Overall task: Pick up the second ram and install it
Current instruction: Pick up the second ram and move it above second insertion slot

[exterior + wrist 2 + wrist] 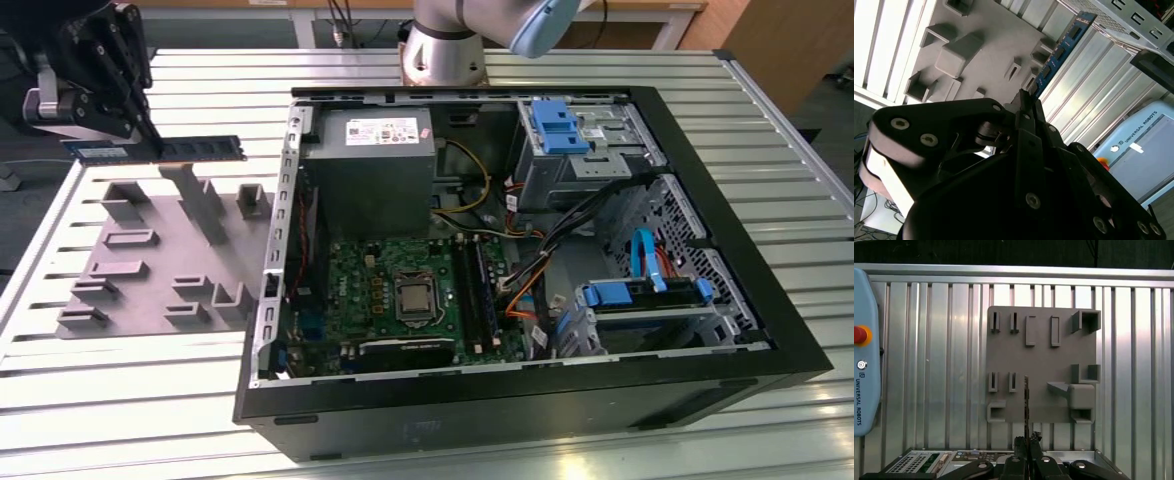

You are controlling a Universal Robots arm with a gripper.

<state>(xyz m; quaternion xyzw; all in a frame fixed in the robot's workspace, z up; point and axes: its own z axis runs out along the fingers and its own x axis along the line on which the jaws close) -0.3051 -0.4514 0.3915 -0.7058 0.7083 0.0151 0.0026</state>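
My gripper [144, 138] hangs at the far side of the exterior view's left, its dark fingers pressed together on the second ram [200, 149], pinching the thin board between them. The stick lies level and on edge in the air, over the far part of the grey fixture plate [160, 250]. In the first wrist view the ram shows edge-on as a thin line running out from my fingertips across the plate. In the second wrist view its blue face with dark chips stretches away from my fingers. The open computer case [534, 405] stands just beside the plate on the slatted metal table [134, 400], at the exterior view's right, its green motherboard [387, 270] facing up
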